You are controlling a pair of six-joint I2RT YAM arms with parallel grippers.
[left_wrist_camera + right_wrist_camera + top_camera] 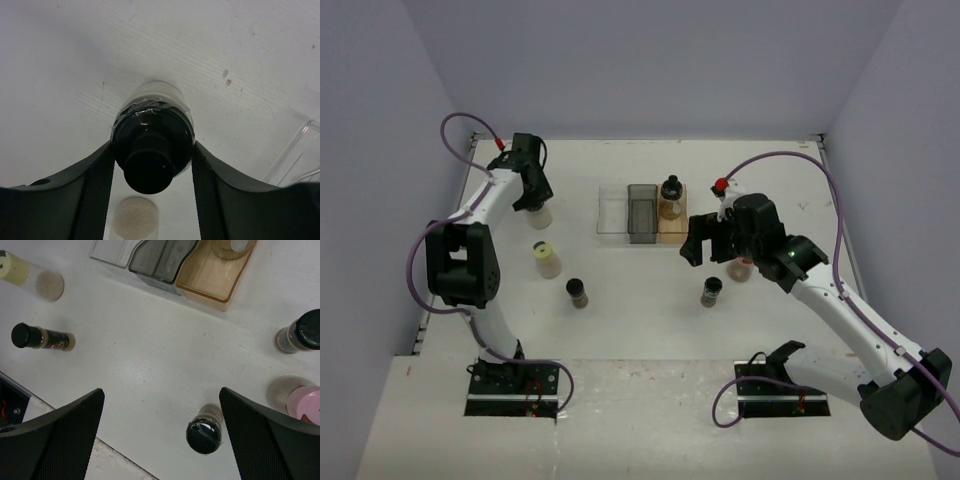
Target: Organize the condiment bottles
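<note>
White tabletop (640, 330) between pale lilac walls (650, 60) carries everything we see. At the far left, the left gripper (152, 150) is clamped on a black-capped bottle of pale powder (152, 125), with its dark fingers (95, 195) pressed against both sides of the cap.

Near the middle stands the three-part tray (613, 215), clear, grey and tan, with one black-capped bottle of brown contents (670, 197) in the tan part.

The right gripper (161, 392) hangs wide open over bare tabletop, holding nothing. From its wrist camera we see the yellow-green-capped bottle (25, 275) at upper left. Below that is a labelled black-capped bottle (42, 337), whose dark label with a red mark is too small for us to read. A third black-capped bottle (205, 432) sits between the fingers. At the right are a dark-filled bottle (299, 333) and the pink-capped bottle (302, 402).
</note>
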